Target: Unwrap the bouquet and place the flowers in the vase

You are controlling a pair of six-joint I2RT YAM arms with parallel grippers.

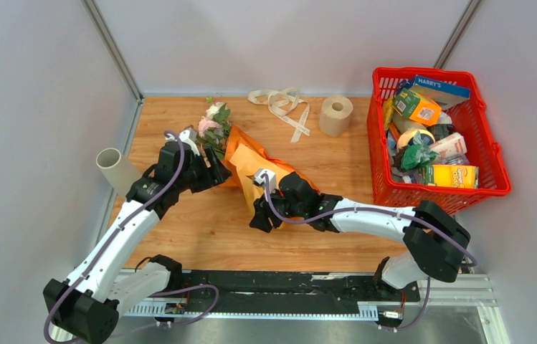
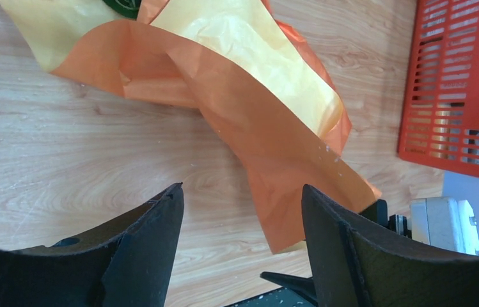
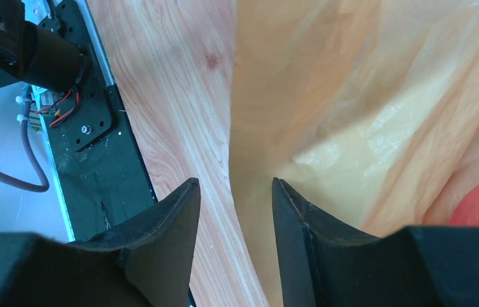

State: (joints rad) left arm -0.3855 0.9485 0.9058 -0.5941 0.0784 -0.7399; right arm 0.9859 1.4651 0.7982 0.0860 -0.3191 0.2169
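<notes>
The bouquet lies across the middle of the wooden table. Its pink and cream flowers (image 1: 212,122) point to the back, and its orange and yellow-tan paper (image 1: 252,163) has come loose. My left gripper (image 1: 215,174) sits at the paper's left side, just below the flowers. In the left wrist view it (image 2: 241,192) is open over bare wood, with the orange paper (image 2: 268,147) ending by its right finger. My right gripper (image 1: 259,218) is at the paper's near end. It (image 3: 235,185) is open too, and the paper's (image 3: 352,115) edge runs under the gap. The vase (image 1: 112,168) stands at the left wall.
A loose beige ribbon (image 1: 283,105) and a toilet paper roll (image 1: 336,115) lie at the back. A red basket (image 1: 491,154) full of groceries fills the right side and shows in the left wrist view as well (image 2: 454,83). The black mounting rail (image 3: 89,147) runs along the near edge.
</notes>
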